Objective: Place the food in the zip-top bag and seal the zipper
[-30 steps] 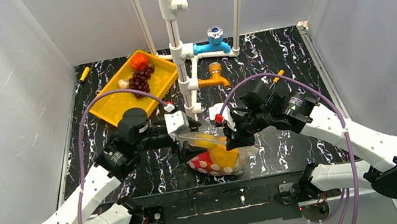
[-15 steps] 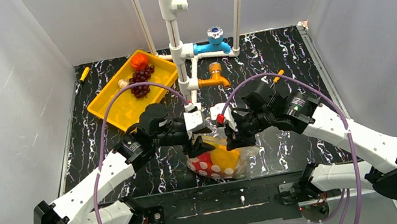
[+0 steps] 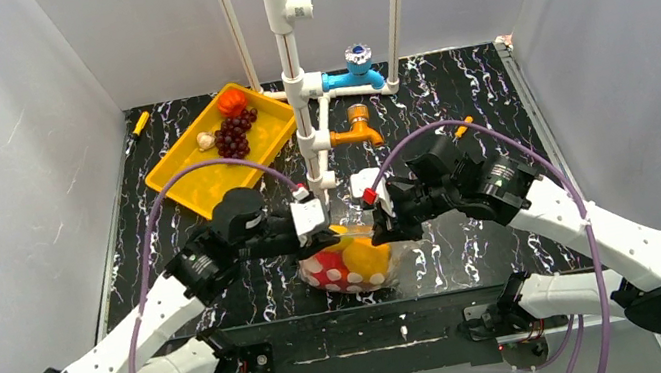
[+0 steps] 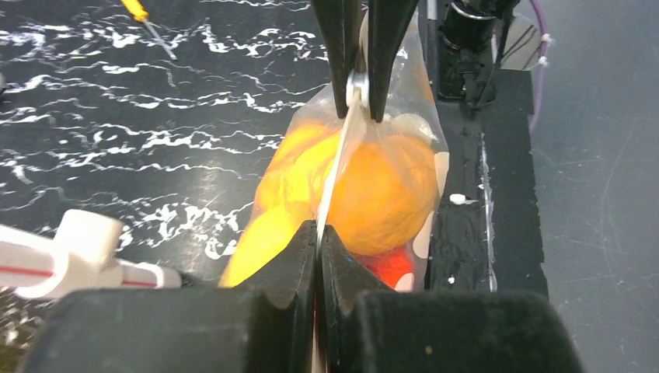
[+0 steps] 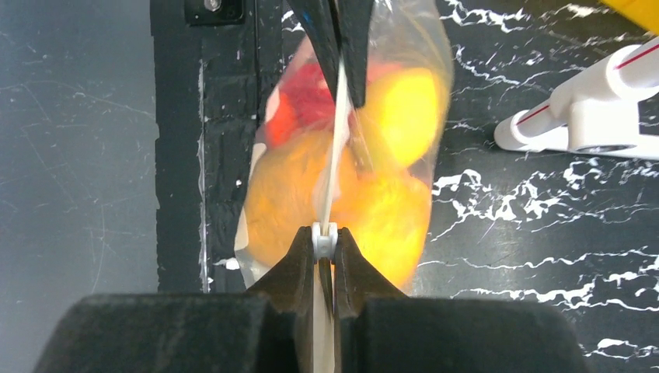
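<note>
Left tool (image 4: pixel 319 235) and right tool (image 5: pixel 325 235) both clamp the zipper (image 4: pixel 336 167); either slipping could leave the bag (image 4: pixel 388 183) between them unsealed.

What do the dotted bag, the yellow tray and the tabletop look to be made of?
Clear white-dotted zip-top bag: thin flexible plastic film, glossy; it crinkles and the fruit shows through. Yellow rectangular tray: probably rigid moulded plastic, smooth, uniform colour, raised rim. Black white-veined tabletop: marble-look surface, likely a printed laminate or sheet; cannot confirm.
</note>
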